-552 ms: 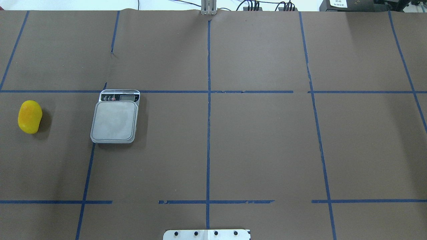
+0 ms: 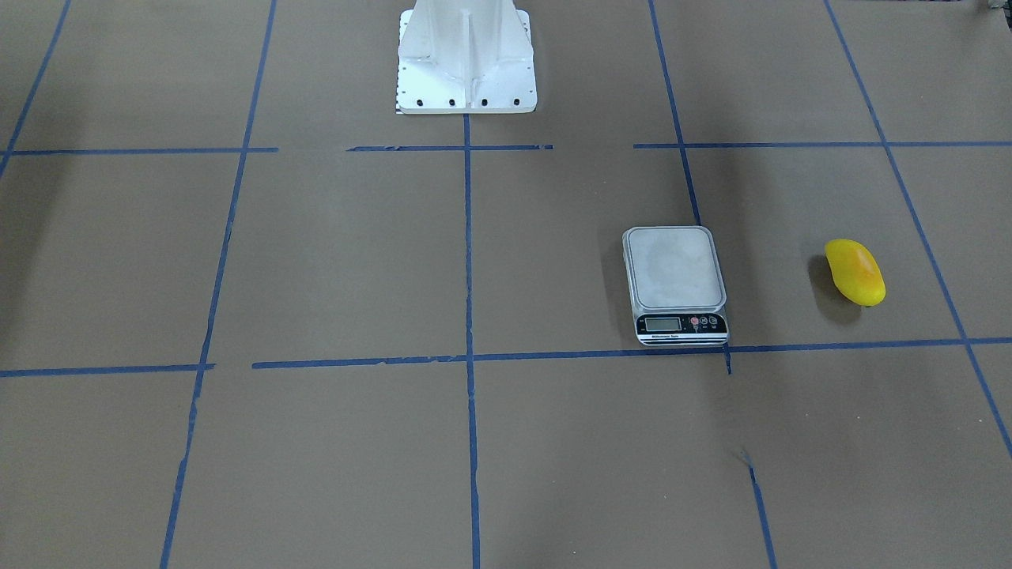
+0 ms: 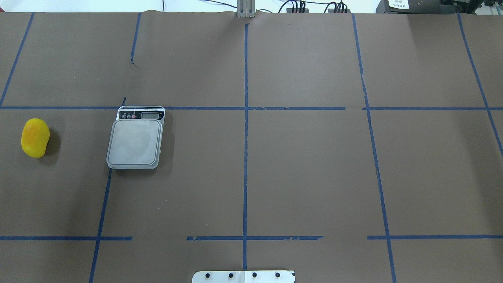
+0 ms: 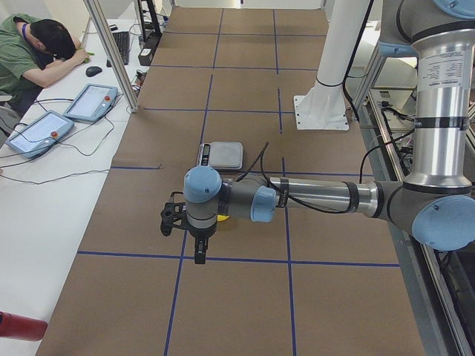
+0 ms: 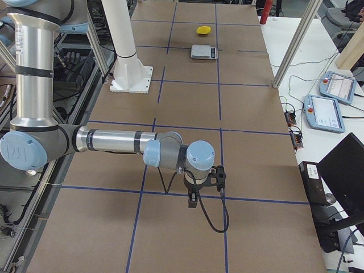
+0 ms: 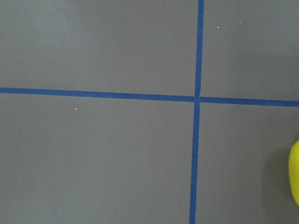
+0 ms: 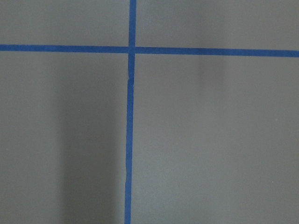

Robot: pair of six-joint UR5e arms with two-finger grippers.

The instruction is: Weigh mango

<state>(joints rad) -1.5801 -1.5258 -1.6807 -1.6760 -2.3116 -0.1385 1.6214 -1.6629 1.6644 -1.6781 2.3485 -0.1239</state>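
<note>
The task has barely begun: the mango (image 3: 35,138) lies on its side on the counter (image 3: 306,169), on the robot's left, apart from the scale (image 3: 135,142), whose grey platform is bare. Judging by this, the step in hand is the approach before any grasp. The left gripper (image 4: 197,246) hangs above the counter close to the fruit, and its wrist camera catches only a yellow sliver at the frame's right edge, so it is not yet centred over it. The right gripper (image 5: 194,197) hangs over bare counter, well away from both things. Whether either gripper is open or closed cannot be told, since each shows only in a side view. The next move likely calls for bringing the left gripper over the mango, lowering it, closing across the narrow width of the smooth, glossy skin, then setting the fruit mid-platform and backing off. Compared with the earlier overhead frame, mango and scale lie exactly where they were.
</note>
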